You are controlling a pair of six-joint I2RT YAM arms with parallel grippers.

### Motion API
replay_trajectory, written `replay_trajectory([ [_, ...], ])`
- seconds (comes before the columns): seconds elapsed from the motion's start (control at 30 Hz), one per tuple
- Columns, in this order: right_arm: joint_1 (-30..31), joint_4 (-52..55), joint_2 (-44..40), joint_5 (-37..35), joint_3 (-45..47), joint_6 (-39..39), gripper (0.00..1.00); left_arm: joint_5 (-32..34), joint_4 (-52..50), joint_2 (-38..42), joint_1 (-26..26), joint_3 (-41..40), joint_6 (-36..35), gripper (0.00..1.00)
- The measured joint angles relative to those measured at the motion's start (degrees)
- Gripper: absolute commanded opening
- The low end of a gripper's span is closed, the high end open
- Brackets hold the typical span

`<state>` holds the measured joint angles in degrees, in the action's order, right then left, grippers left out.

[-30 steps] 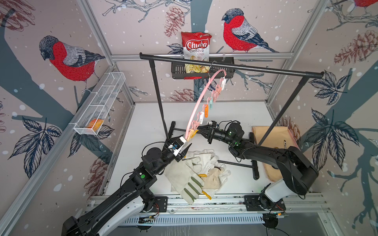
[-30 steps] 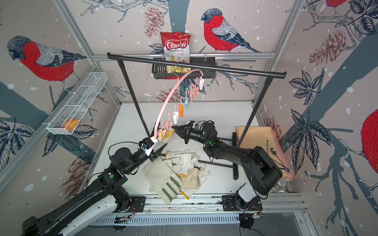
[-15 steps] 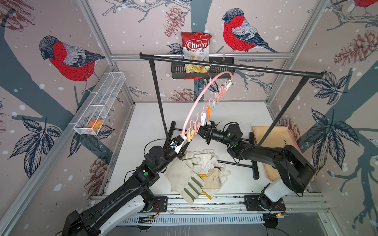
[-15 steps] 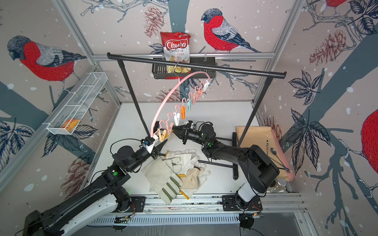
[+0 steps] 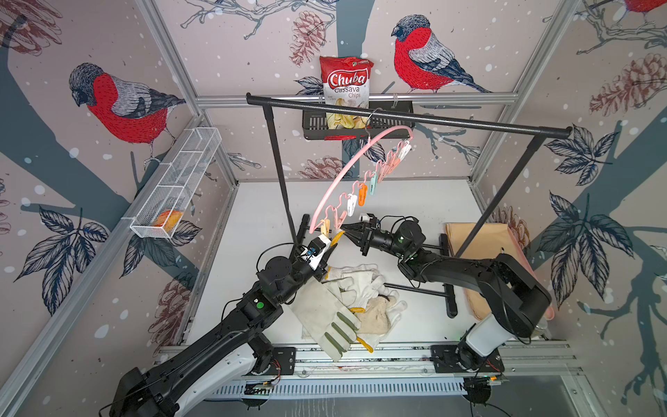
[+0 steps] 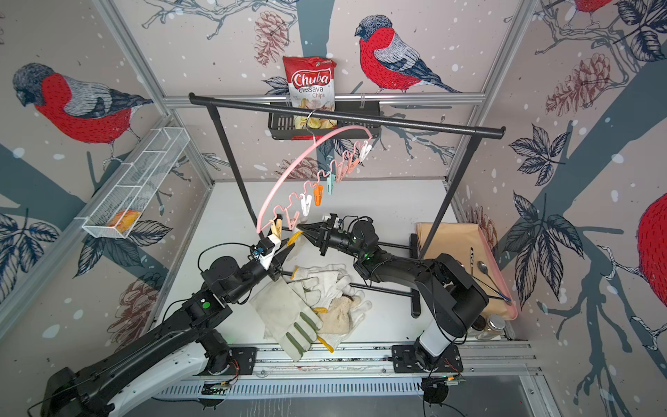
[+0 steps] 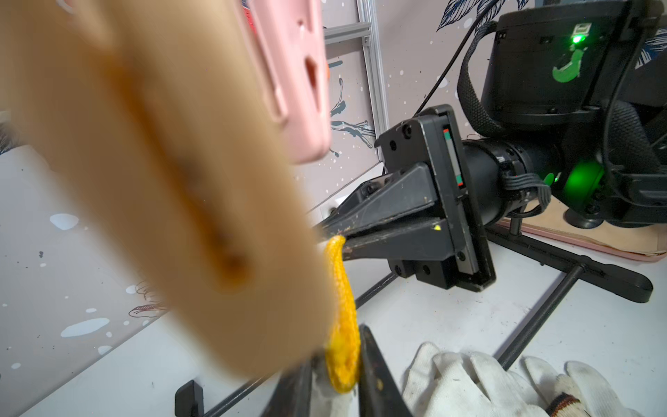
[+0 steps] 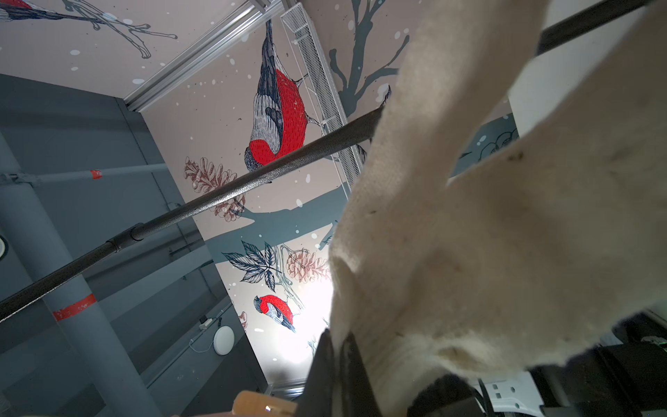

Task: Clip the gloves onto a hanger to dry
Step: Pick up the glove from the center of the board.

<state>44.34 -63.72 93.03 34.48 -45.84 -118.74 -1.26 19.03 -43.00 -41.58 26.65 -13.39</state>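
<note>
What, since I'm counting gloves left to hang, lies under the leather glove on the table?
A yellow-edged knitted cuff pokes out beneath the olive-striped fingers of the leather glove. The rest of that glove, and anything else underneath, is covered.

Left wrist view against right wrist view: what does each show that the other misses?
Only the left wrist view shows the yellow cuff edging running from the right gripper into the left gripper, a pink peg, and white gloves lying on the table. Only the right wrist view shows the cream body of the held knitted glove, the wire wall basket and a red bird print. Both show the shut right gripper and the tan peg.
</note>
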Motion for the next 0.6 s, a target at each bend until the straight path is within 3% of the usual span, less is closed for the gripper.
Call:
replay_trajectory([
  [0.17, 0.15, -0.57, 0.0, -0.63, 0.68, 0.0, 0.0, 0.48, 0.96, -0.52, 0.0, -0.02, 0.11, 0.02],
  [0.23, 0.13, -0.74, 0.0, -0.68, 1.09, 0.0, 0.09, 1.01, 1.44, -0.57, 0.0, -0.02, 0.5, 0.0],
  [0.33, -0.22, -0.85, -0.55, -0.76, 2.25, 0.0, 0.31, 1.29, 0.98, -0.57, -0.04, 0.24, 1.01, 0.0],
  [0.5, -2.45, 3.67, -5.81, -1.2, 5.51, 1.14, 0.39, 1.36, -2.21, 0.37, -0.04, 1.9, 1.42, 0.0],
  [0.6, -4.63, 12.44, -10.82, -1.62, 5.55, 6.16, 0.45, 1.51, -6.05, 1.79, -0.04, 2.86, 2.05, 0.0],
])
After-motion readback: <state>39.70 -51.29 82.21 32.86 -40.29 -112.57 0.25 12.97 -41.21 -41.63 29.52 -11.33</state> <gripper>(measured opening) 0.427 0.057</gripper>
